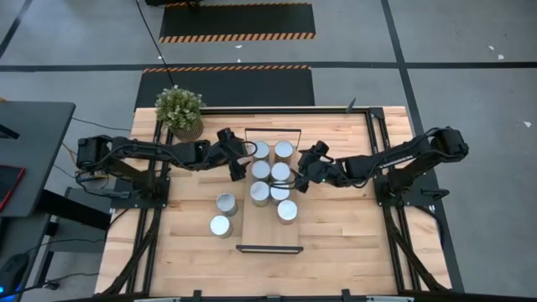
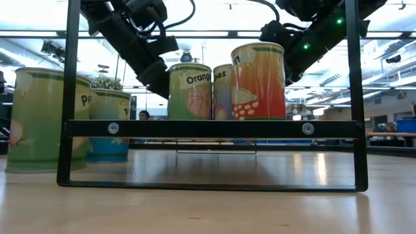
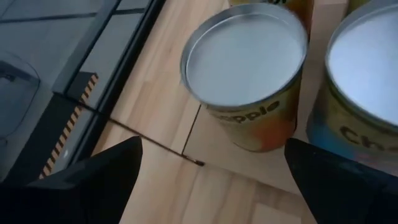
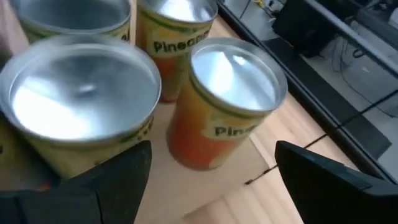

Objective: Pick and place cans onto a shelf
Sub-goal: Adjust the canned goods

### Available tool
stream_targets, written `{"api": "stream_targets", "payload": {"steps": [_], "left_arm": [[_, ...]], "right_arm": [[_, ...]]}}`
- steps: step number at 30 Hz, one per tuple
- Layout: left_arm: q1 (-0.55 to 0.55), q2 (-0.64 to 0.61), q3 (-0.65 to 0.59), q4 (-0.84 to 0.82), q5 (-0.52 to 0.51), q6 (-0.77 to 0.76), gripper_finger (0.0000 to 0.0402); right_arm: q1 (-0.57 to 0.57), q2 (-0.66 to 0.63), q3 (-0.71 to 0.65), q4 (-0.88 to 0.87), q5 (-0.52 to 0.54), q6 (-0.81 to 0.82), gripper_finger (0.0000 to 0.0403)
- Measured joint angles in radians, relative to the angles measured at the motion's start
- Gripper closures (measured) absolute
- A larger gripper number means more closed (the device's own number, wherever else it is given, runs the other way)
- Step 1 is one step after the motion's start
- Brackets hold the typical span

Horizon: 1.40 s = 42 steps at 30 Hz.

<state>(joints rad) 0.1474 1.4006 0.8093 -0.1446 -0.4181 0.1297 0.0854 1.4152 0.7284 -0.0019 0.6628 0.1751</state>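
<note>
on the shelf (image 1: 268, 220), seven cans (image 1: 261, 193)

You're seeing shiny brushed-metal lids on the cans (image 4: 234, 73) with glossy printed labels, a pale smooth wood shelf (image 1: 270, 235), a grained wooden worktop (image 1: 336, 235), and matt black jaws.

In the low view, one can (image 2: 190, 91) on the shelf (image 2: 208, 128) carried "Orang" in dark letters on a pale band above a picture of fruit — the word ran off round its side. The can just beside it (image 2: 222, 88) showed only "es". The big green can (image 2: 47, 120) at the near left bore a dark "P".

The left wrist view showed two cans — one (image 3: 249, 74) lettered "pple", the other (image 3: 360, 87) "Ch".

In the right wrist view, one can (image 4: 177, 43) read "Pinea" and the orange can (image 4: 227, 106) "Pine".
</note>
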Motion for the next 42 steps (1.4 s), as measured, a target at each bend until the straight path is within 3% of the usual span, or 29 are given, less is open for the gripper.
{"api": "stream_targets", "payload": {"steps": [7, 12, 18, 24, 34, 42], "left_arm": [[-0.001, -0.002, 0.0, -0.091, 0.012, -0.047, 0.0002], [-0.001, -0.002, 0.0, -0.099, 0.153, -0.044, 0.0002], [-0.007, -0.003, 0.0, -0.17, 0.284, -0.066, 0.0002], [-0.099, -0.032, 0.001, -0.223, 0.462, -0.071, 0.0002], [-0.261, -0.011, 0.002, -0.092, 0.451, -0.143, 0.0002], [-0.314, 0.0, 0.001, -0.044, 0.278, -0.175, 0.0002]], "right_arm": [[0.029, -0.039, 0.0, -0.112, 0.085, 0.054, 0.0053], [0.069, -0.062, 0.0, -0.123, 0.041, 0.07, 0.0053], [0.122, -0.063, 0.003, -0.166, -0.097, 0.069, 0.0053], [0.199, -0.078, 0.071, -0.312, -0.129, 0.06, 0.0053], [0.263, -0.076, 0.093, -0.303, -0.134, 0.057, 0.0053], [0.258, -0.075, 0.054, -0.186, -0.133, 0.024, 0.0053]]}}
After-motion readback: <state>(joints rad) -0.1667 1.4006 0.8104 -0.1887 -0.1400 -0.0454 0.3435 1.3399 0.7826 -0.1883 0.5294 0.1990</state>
